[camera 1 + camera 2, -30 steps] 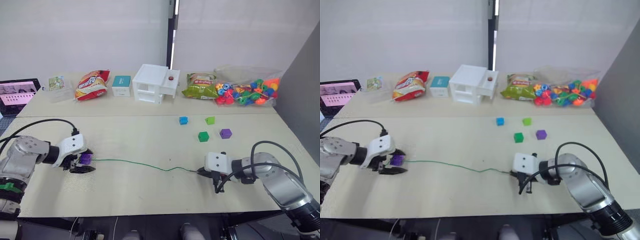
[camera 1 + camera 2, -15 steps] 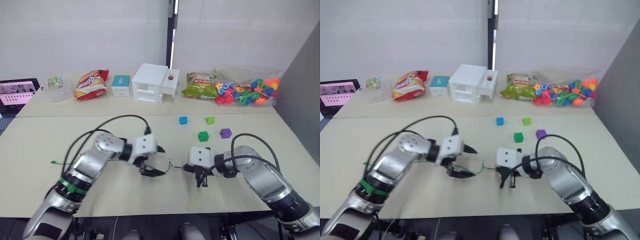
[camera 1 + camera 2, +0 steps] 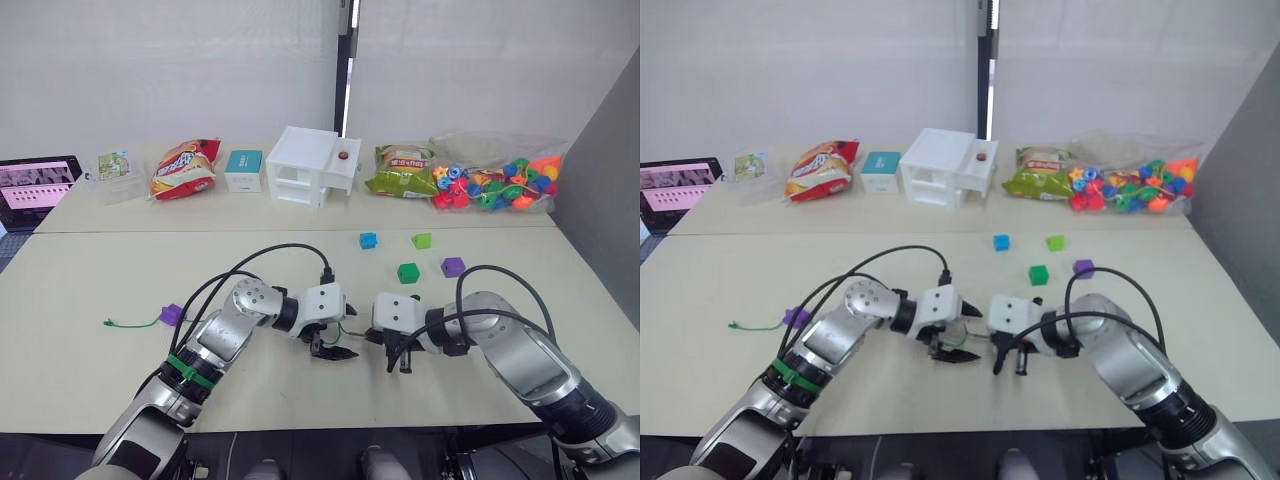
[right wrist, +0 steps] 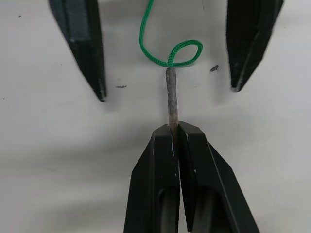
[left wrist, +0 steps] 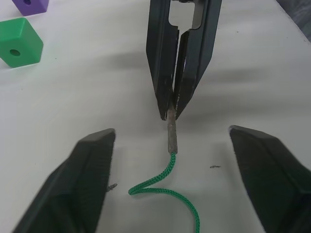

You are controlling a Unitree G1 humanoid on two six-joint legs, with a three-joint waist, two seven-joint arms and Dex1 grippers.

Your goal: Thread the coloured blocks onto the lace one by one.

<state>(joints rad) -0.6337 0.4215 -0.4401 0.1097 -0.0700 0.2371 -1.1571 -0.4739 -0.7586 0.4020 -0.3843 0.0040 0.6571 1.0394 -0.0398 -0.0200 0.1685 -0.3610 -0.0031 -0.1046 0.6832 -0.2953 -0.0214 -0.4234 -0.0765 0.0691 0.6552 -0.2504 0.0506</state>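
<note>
On the table (image 3: pixel 120 260), our right gripper (image 4: pixel 174 130) pinches the lace (image 5: pixel 163 180) by its stiff tip. Our left gripper (image 5: pixel 170 141) faces it, fingers (image 5: pixel 92 160) spread either side of the tip. One purple block (image 3: pixel 171 314) sits threaded near the lace's far end; four blocks (image 3: pixel 407 272) lie beyond the right gripper.

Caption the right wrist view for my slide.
Right gripper pinches the lace's stiff tip; open left gripper straddles it.

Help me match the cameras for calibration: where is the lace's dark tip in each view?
Left eye: lace tip mid-table, where the arms meet.
Right eye: same spot.
Left wrist: straight ahead, pinched.
Right wrist: poking from the fingers.
Shared landmark: right gripper, shut on it.
</note>
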